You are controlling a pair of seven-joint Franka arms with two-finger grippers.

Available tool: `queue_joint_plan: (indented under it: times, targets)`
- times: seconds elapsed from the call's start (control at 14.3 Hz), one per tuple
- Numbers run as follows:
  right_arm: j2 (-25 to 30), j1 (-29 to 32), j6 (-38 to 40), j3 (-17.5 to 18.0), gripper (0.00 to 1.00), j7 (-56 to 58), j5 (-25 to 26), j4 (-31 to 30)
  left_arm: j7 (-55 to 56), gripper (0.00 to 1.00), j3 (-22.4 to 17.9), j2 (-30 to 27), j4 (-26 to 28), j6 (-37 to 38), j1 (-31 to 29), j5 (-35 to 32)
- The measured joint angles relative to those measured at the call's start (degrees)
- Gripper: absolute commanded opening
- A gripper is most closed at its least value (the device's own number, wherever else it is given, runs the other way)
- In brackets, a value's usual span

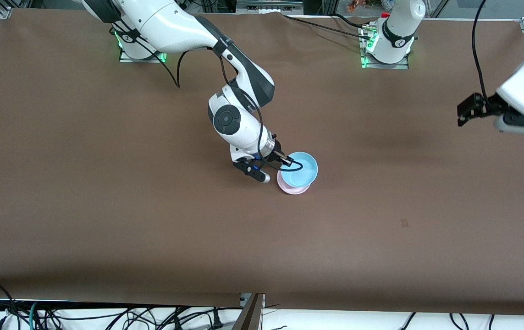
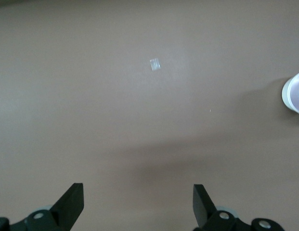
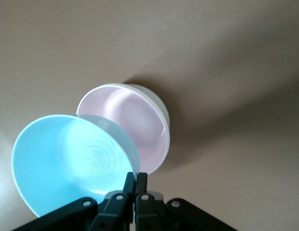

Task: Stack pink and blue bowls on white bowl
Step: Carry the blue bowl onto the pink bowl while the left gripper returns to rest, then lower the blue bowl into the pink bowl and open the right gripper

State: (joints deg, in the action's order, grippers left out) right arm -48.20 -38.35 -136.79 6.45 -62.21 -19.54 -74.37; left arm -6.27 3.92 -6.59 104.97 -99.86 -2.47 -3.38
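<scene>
My right gripper (image 1: 288,161) (image 3: 135,177) is shut on the rim of the light blue bowl (image 1: 302,168) (image 3: 67,159). It holds the bowl tilted, low over the pale pink bowl (image 1: 293,188) (image 3: 127,120) in the middle of the table. The pink bowl sits nested in the white bowl, of which only the outer wall (image 3: 162,109) shows in the right wrist view. The blue bowl overlaps the pink bowl's rim. My left gripper (image 1: 470,110) (image 2: 138,192) is open and empty, up over the left arm's end of the table. The stack shows at the edge of its wrist view (image 2: 293,94).
The brown table (image 1: 151,206) bears only a small tape mark (image 1: 404,223) (image 2: 155,64), nearer to the front camera than the bowls. Cables (image 1: 106,316) lie along the table's front edge.
</scene>
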Motion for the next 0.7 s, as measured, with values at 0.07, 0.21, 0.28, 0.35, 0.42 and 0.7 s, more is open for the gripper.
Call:
queue_joint_plan:
  times: [0.07,0.21,0.28,0.35,0.42,0.7]
  targets:
    - [-0.2,0.0,-0.1,-0.3,0.00,0.0,0.3,0.1,0.0,1.00,0.0,-1.4,1.2,0.2,0.1,0.0]
    - [-0.3,0.0,-0.1,-1.0,0.00,0.0,0.5,0.1,0.0,1.00,0.0,-1.5,1.0,1.2,0.2,0.0]
    - [-0.4,0.0,-0.1,-1.2,0.00,0.0,1.1,0.1,0.0,1.00,0.0,-1.0,0.7,1.5,0.2,0.0]
    - [-0.5,0.0,0.0,-1.2,0.00,0.0,2.1,0.1,0.1,1.00,-0.1,-0.4,0.5,1.6,0.2,0.0]
    - [-0.8,0.0,0.0,-1.2,0.00,0.0,2.8,0.1,0.1,1.00,-0.3,0.0,0.2,1.9,0.1,0.0]
    - [-1.9,-0.4,-1.3,-1.2,0.00,0.0,3.2,0.1,0.1,1.00,-0.8,0.5,-0.2,3.1,0.0,0.0]
